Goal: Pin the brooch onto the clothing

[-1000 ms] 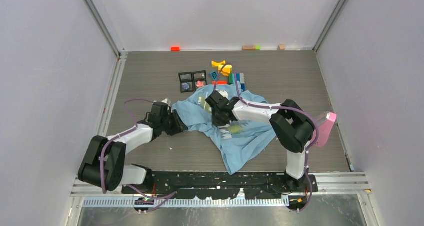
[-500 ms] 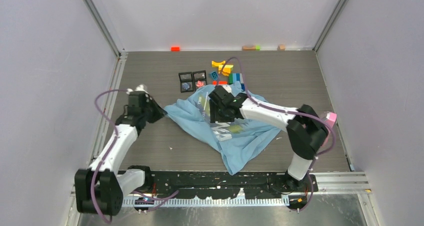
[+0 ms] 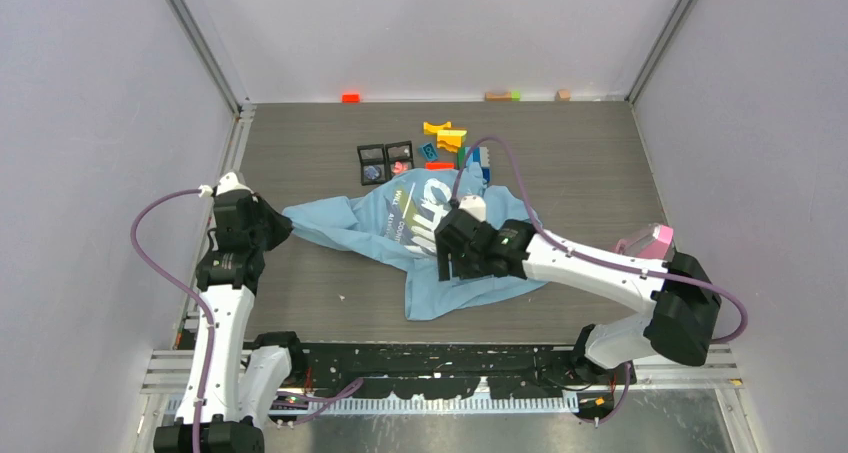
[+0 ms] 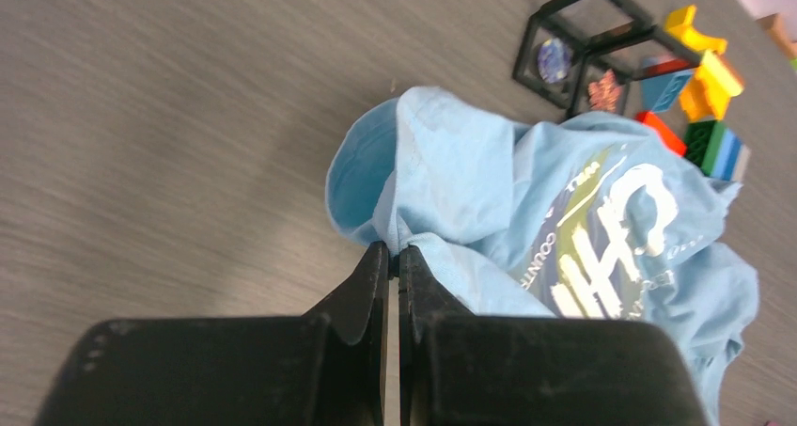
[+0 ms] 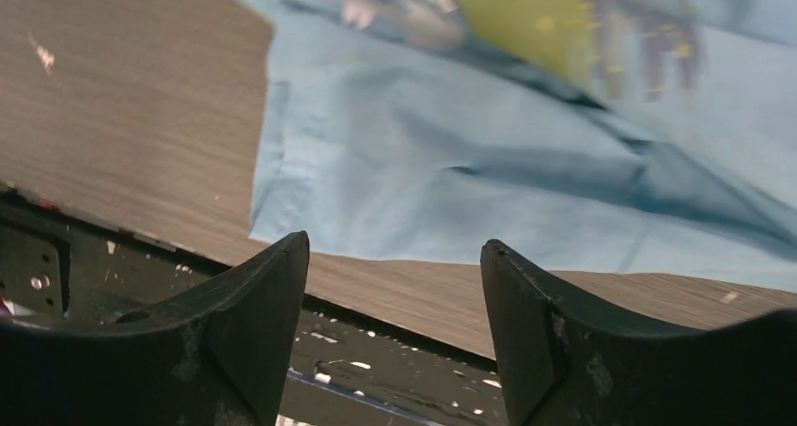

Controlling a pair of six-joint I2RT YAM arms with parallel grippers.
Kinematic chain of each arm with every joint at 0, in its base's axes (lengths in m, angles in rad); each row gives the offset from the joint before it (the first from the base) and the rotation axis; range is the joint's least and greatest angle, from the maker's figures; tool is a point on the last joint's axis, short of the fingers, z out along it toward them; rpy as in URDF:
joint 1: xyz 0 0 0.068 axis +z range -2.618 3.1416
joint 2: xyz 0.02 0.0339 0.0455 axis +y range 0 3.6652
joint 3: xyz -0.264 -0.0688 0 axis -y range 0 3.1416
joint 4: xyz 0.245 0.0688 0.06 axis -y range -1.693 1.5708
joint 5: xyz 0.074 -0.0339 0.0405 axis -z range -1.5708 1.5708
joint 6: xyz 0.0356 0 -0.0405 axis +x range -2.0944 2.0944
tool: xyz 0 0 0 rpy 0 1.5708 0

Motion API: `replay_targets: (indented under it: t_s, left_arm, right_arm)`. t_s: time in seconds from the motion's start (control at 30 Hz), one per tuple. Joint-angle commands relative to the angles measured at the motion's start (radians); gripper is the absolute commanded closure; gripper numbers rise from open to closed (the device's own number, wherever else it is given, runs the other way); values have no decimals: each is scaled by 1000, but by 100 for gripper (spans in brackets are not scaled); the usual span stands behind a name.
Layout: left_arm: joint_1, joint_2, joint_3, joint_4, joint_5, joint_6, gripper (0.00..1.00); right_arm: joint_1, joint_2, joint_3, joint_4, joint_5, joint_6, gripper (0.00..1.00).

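Top view; clock directions are taken about the clothing.

Clothing [image 3: 400,228]: a light blue T-shirt lying crumpled at mid-table [image 3: 600,173]. The white lettering and yellow-green streak face up. One edge is drawn out to a point toward 9 o'clock.

Left gripper [image 4: 393,254]: at 9 o'clock of the shirt. Its jaws are pressed together with a fold of the blue fabric pinched at their tips. In the left wrist view the hem bunches just beyond the tips.

Right gripper [image 5: 395,257]: over the shirt's 4 o'clock part. Its jaws are spread wide with nothing between them. The right wrist view shows blue cloth and the near table edge past the fingers. Focus there is soft, but the fingertips are above the cloth, not touching it.

Brooch [image 4: 604,89]: pinkish-red and flower-like. It sits inside one of two small black boxes [image 3: 385,161] at 12 o'clock of the shirt, the one on the 3 o'clock side of the pair. It is apart from the cloth and well apart from both grippers. The other box holds a bluish round piece [image 4: 553,59].

Toy blocks [image 3: 455,143]: yellow, orange, red, green and blue, clustered at 1 o'clock just beside the boxes. The nearest ones are at the shirt's far edge.

Pink object [image 3: 650,243]: at 3 o'clock, near the table's right side.
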Motion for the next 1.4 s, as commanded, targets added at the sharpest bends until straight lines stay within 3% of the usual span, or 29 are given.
replay_targets:
  t_s: [0.0,0.2,0.4,0.53,0.67,0.7,0.8,0.93,1.17,1.37]
  left_arm:
    - [4,-31,-15,-53,-22,17,100]
    - [3,-31,-23,-57,-5,20,100]
    - [4,-24,-38,-47,9,18,100]
    - [4,-23,-29,-49,6,20,100]
    - [4,-26,-21,-64,-4,30,100]
    - [4,-26,-20,-66,-5,31,100]
    - [4,-24,-12,-76,-9,36,100]
    - [4,-23,5,-82,-10,38,100]
    - [6,19,102,-104,-37,76,100]
    - [6,94,231,-111,-17,100,100]
  right_arm:
    - [88,66,58,123,54,30,28]
    - [99,235,214,146,148,-42,35]
    - [99,417,348,98,357,-119,36]
    - [98,484,379,87,349,-128,40]
    - [98,508,363,86,348,-118,56]
    - [98,506,360,81,347,-117,67]
    - [101,458,341,41,341,-100,87]
    - [105,319,278,-15,315,-75,98]
    - [91,-24,249,-196,440,-87,100]
    - [-114,-222,293,-239,364,-228,100]
